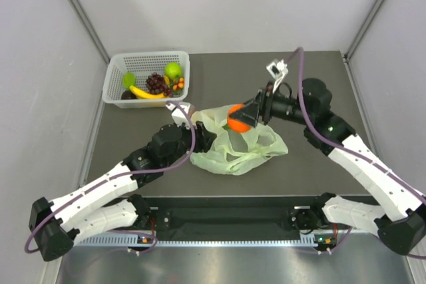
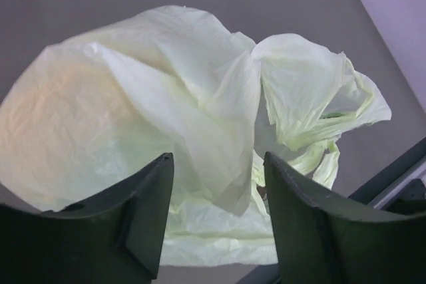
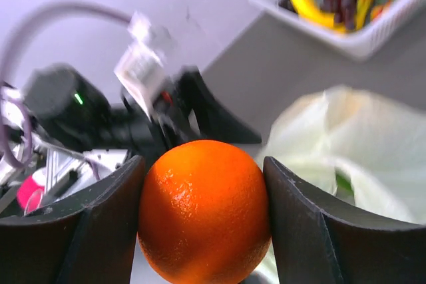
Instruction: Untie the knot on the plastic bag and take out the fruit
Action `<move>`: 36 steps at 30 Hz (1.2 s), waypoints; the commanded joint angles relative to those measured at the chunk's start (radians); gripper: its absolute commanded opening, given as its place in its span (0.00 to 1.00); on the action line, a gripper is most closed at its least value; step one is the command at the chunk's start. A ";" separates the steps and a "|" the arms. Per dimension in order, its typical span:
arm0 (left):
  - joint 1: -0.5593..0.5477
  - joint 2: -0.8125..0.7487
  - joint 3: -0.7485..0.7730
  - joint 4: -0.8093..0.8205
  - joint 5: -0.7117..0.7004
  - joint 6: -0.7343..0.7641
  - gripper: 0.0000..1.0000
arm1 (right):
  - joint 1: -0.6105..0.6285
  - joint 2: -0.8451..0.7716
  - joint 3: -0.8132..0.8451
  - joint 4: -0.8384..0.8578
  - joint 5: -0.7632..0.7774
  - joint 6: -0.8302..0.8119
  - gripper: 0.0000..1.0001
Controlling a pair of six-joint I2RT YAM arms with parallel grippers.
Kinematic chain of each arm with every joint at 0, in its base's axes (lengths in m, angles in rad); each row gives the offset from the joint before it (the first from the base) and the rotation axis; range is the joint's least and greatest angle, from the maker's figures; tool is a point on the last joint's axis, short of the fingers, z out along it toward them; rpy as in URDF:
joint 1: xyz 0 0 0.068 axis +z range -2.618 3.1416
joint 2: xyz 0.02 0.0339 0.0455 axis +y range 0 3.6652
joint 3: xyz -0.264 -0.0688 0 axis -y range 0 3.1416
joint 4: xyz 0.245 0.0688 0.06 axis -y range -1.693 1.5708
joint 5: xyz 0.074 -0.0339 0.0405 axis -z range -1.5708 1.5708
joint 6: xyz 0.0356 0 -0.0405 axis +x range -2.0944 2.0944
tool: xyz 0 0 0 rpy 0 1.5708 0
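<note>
The pale green plastic bag (image 1: pixel 239 151) lies crumpled on the dark table between the arms. No tied knot shows; loose handle strips hang at the bag's right in the left wrist view (image 2: pixel 324 154). My right gripper (image 1: pixel 247 116) is shut on the small round orange (image 1: pixel 237 117) and holds it above the bag's top; it fills the gap between the fingers in the right wrist view (image 3: pixel 204 211). A green piece (image 3: pixel 343 183) shows inside the bag. My left gripper (image 1: pixel 202 136) is open at the bag's left edge, with a fold of bag (image 2: pixel 200 111) between its fingers (image 2: pixel 150 197).
A white lattice basket (image 1: pixel 116 71) stands at the back left holding a banana (image 1: pixel 146 92), dark grapes (image 1: pixel 157 83), a light green apple (image 1: pixel 173 70) and other small fruit. Grey walls close in the left, back and right. The left arm (image 3: pixel 63 94) is just to the left of the orange.
</note>
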 commanded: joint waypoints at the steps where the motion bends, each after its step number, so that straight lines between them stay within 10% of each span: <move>1: -0.004 -0.053 -0.056 0.009 -0.048 -0.035 0.64 | -0.021 0.117 0.201 0.004 0.042 -0.042 0.00; 4: -0.002 -0.093 -0.073 -0.005 -0.068 -0.044 0.99 | -0.021 0.268 0.335 -0.016 0.095 -0.059 0.00; 21: -0.002 -0.464 -0.097 -0.209 -0.225 -0.102 0.99 | 0.131 1.108 1.255 -0.221 0.297 -0.298 0.00; 36: -0.002 -0.650 -0.060 -0.381 -0.427 -0.136 0.99 | 0.220 1.450 1.349 0.223 0.615 -0.416 0.06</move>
